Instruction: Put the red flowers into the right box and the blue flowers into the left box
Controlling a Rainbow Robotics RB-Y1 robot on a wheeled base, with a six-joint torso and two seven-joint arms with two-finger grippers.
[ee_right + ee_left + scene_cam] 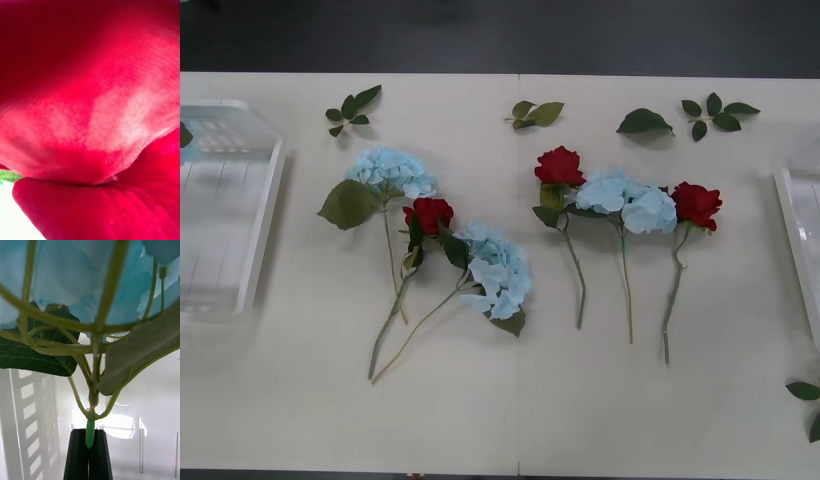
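My left gripper [89, 450] pinched a blue flower's stem [90, 433] upright inside the left box [22, 420]; the right's grip I couldn't tell.

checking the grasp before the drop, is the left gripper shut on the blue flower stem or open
Shut: in the left wrist view the left gripper has its black fingers pressed together on the blue flower's green stem, above the left box.

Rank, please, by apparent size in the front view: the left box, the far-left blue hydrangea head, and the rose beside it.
1. The left box, by far the largest.
2. The far-left blue hydrangea head.
3. The rose beside it, the smallest.
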